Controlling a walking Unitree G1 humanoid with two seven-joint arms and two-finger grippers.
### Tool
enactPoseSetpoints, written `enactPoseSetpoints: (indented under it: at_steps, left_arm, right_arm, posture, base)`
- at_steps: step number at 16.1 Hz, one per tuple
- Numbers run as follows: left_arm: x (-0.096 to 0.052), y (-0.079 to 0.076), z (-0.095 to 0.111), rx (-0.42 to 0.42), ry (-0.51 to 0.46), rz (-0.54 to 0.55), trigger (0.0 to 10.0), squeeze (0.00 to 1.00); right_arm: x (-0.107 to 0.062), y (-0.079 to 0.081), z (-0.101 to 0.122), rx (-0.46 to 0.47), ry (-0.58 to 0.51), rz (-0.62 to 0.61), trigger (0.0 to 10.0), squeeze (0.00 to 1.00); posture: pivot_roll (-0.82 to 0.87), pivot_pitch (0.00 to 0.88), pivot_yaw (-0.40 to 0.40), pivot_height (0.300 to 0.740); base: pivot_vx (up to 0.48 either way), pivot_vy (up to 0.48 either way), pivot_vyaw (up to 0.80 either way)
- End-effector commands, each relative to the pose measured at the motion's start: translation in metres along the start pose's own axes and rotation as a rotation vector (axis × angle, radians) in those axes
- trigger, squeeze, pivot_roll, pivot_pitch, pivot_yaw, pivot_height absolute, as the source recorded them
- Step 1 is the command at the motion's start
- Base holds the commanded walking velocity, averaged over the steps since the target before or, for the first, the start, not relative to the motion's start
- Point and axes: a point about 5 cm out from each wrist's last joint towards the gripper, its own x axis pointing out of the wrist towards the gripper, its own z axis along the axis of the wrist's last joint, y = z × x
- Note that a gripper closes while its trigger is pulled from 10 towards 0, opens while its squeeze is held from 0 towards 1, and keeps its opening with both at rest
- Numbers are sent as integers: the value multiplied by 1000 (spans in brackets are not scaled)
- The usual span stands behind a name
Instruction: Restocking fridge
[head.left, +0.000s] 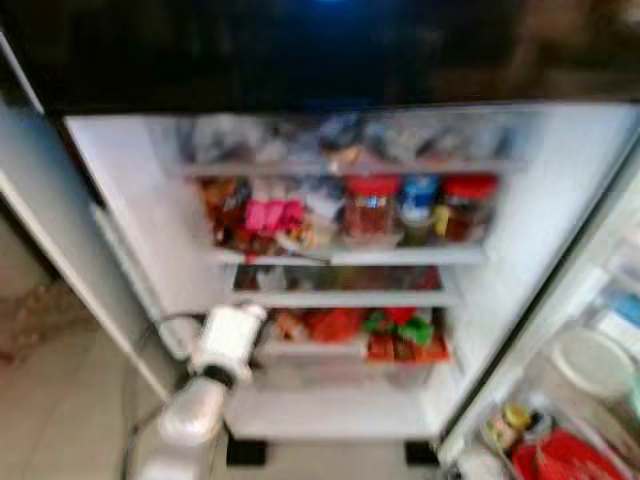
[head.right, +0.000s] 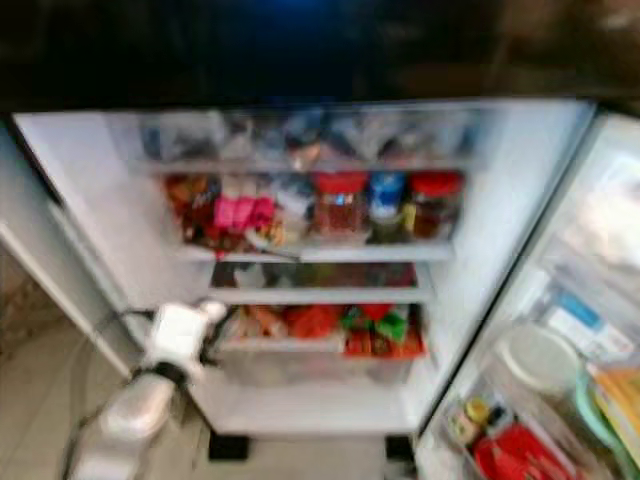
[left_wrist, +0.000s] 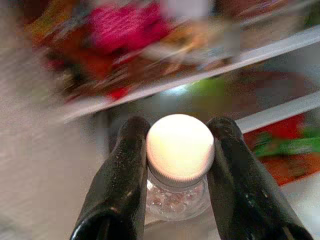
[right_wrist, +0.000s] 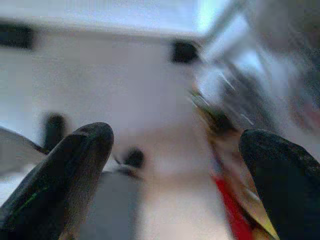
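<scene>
While we are carrying a small clear bottle (left_wrist: 177, 175) with a white screw cap (left_wrist: 180, 146), the left gripper (left_wrist: 177, 165) is clamping it just under the cap, one black finger at nine o'clock of the neck and one at three. From the head camera, the left arm (head.left: 205, 395) is reaching up toward the lower left of the open fridge (head.left: 120, 190), its wrist sitting near the front edge of the bottom shelf (head.left: 335, 405).

Beyond the bottle, the middle shelf (head.left: 350, 255) is already holding red-lidded jars (head.left: 372, 208) and a pink packet (head.left: 272, 215), so we are judging the freer shelf space below as the better landing spot, though blur is hiding its detail. We are wanting to keep the bottle upright, ease it in over the shelf lip, and let go only once its base is resting flat.

At four o'clock of the fridge, the door rack (head.left: 560, 420) is holding tubs. The right gripper (right_wrist: 175, 175) is hanging with its fingers spread wide and empty.
</scene>
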Motion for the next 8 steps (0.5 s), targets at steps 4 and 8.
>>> enactPoseSetpoints:
  at_steps: [4, 8]
  left_arm:
    - [4, -14, 5, -4, -10, -43, 10000, 0]
    - [5, -15, 6, 3, -17, -47, 10000, 0]
  right_arm:
    - [-3, -9, -14, -5, 42, -5, 10000, 0]
    - [-3, -8, -12, 7, 31, 3, 10000, 0]
  posture:
    - [24, 0, 10, 740]
    - [25, 0, 9, 740]
  base:
    - [72, 0, 0]
    - [0, 0, 0]
